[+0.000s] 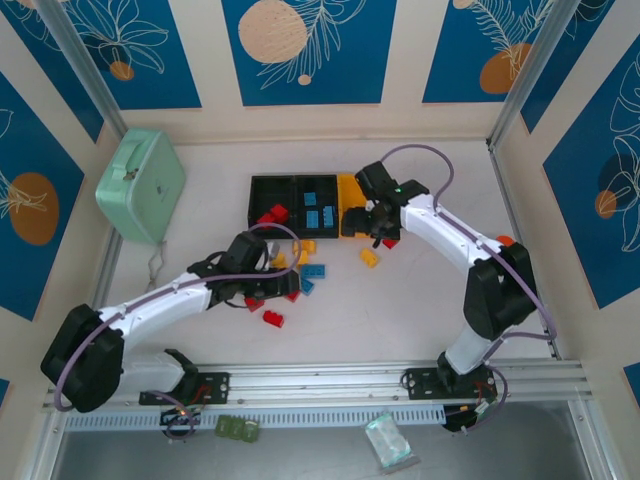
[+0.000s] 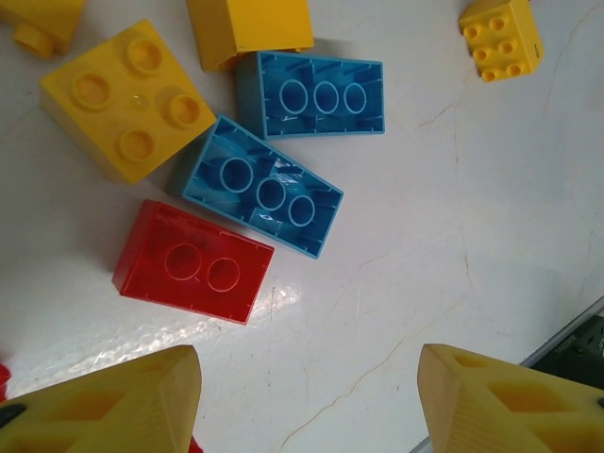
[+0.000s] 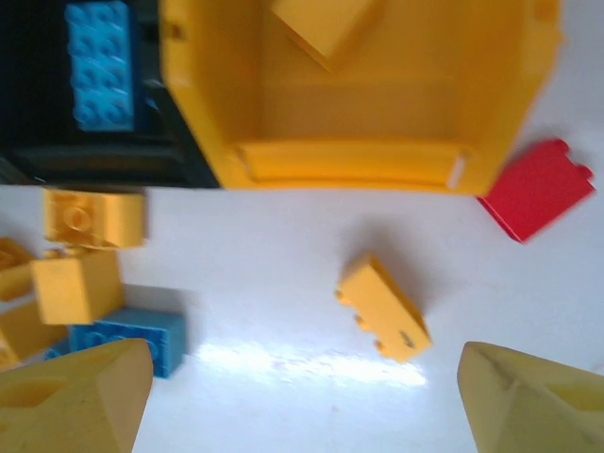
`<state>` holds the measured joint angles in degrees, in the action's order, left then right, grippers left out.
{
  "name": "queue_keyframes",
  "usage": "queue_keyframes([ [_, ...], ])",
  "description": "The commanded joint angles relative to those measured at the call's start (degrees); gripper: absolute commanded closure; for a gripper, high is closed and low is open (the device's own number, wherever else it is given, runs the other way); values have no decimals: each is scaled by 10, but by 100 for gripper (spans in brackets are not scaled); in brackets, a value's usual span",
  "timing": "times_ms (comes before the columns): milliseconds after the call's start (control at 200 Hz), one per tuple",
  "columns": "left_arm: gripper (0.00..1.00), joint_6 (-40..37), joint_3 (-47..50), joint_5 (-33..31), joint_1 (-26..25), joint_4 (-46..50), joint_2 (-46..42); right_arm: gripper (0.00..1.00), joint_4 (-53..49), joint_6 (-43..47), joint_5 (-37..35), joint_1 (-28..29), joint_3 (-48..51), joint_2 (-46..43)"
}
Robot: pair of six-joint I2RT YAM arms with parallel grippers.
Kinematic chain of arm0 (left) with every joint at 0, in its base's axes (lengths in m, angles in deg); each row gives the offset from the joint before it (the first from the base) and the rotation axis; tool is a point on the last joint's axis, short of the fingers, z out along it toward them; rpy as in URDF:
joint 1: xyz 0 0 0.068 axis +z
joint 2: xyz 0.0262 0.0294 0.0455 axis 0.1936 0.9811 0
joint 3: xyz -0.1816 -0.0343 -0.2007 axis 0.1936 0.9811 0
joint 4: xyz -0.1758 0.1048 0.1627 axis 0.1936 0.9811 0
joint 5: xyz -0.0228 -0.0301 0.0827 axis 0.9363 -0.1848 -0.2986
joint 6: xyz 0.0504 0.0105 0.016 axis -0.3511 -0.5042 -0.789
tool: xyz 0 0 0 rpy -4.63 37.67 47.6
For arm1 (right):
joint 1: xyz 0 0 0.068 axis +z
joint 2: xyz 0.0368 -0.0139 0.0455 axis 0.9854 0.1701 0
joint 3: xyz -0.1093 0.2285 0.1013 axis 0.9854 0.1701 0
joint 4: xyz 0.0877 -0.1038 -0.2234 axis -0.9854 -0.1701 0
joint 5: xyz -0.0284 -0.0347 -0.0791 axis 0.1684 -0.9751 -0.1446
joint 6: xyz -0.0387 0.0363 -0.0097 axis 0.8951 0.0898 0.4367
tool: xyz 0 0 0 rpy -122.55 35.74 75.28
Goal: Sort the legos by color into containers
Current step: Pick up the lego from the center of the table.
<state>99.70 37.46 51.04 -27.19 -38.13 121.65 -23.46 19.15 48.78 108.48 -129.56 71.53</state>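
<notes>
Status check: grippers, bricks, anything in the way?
Left gripper open, empty, by red brick. Right gripper open, empty, facing yellow bin, one yellow brick inside. Loose yellow brick lies near right gripper; nothing blocking.

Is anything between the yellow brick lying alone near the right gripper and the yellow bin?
Nothing visible. The yellow brick lies on bare table before the yellow bin; a red brick sits aside by its corner.

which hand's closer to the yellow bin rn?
Right. The right hand hangs open right at the yellow bin's near wall. The left hand is farther off, above loose legos in front of the black bins.
</notes>
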Motion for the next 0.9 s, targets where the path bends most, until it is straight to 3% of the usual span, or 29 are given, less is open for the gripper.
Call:
queue_keyframes([
  [0,38,5,-23,30,-15,-29,19,16,35,38,4,-2,42,-23],
  [225,38,8,-39,49,-34,-53,44,19,85,58,2,-6,95,10],
  [565,38,5,-28,31,-37,-37,30,26,109,58,8,-6,87,86],
  [670,38,5,-25,30,-36,-36,27,34,112,55,12,-5,88,95],
  [895,38,4,-20,24,-36,-33,27,60,98,64,7,11,84,98],
])
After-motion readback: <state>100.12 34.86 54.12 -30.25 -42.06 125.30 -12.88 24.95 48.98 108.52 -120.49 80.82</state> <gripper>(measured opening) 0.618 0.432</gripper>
